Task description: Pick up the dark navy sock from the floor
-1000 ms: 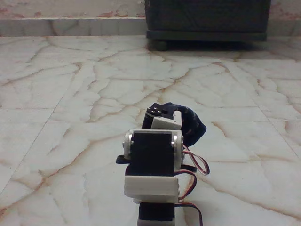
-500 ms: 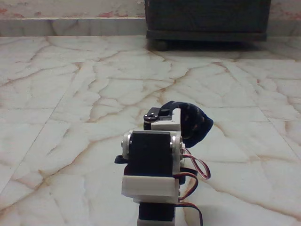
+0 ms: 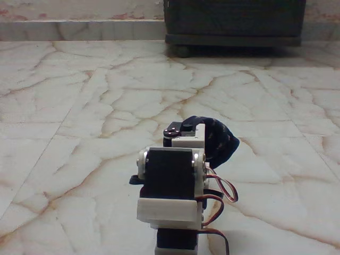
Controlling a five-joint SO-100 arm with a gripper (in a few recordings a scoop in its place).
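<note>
In the fixed view I see my arm from behind, low in the middle of the picture. The dark navy sock (image 3: 219, 139) with small tan dashes is bunched in a hump at the right of the gripper (image 3: 187, 136), arching over its top edge. The gripper's white and black wrist block hides the fingertips. The sock sits against the gripper and has moved with it, so the gripper looks shut on the sock. The sock's lower end is hidden behind the arm's servo. The glossy cream marble floor (image 3: 95, 106) with brown veins spreads all around.
A dark wooden cabinet (image 3: 234, 24) on small feet stands at the back, right of centre, against the wall's marble skirting. Red, white and black servo wires (image 3: 223, 194) loop out at the arm's right side. Open floor lies to the left and right.
The gripper and the sock shifted slightly right together about a second ago. The sock's hump stayed about the same height. Since half a second ago almost nothing has moved.
</note>
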